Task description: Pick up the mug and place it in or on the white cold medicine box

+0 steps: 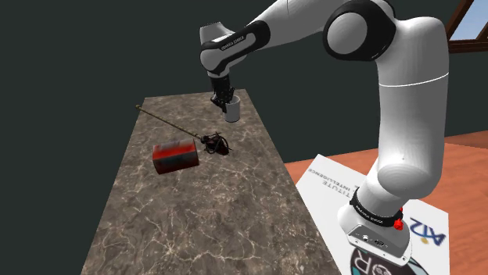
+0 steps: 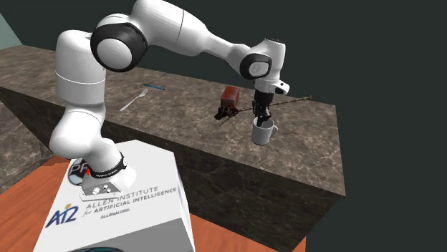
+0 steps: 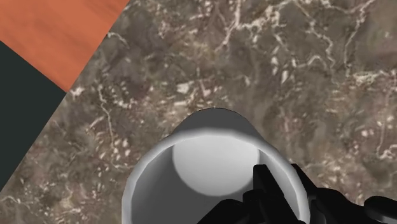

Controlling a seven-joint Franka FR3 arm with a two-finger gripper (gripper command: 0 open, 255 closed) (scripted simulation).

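A pale grey mug (image 1: 232, 111) stands upright near the counter's far edge, by the dark wall side. My black gripper (image 1: 223, 99) comes down on it from above and is shut on its rim. In the second exterior view the mug (image 2: 263, 132) sits at or just above the marble top, under the gripper (image 2: 261, 114). The wrist view looks into the mug (image 3: 203, 159), with the gripper (image 3: 283, 191) clasping the wall, one finger inside. A red and dark box (image 1: 175, 156) lies on its side mid-counter, apart from the mug; the same box (image 2: 231, 96) lies behind the mug.
A dark tangled object (image 1: 216, 144) on a long thin rod lies between box and mug. A fork (image 2: 133, 100) and a small blue item (image 2: 153, 87) lie further along the marble counter (image 1: 195, 226). An orange floor (image 3: 57, 32) lies beyond the counter edge.
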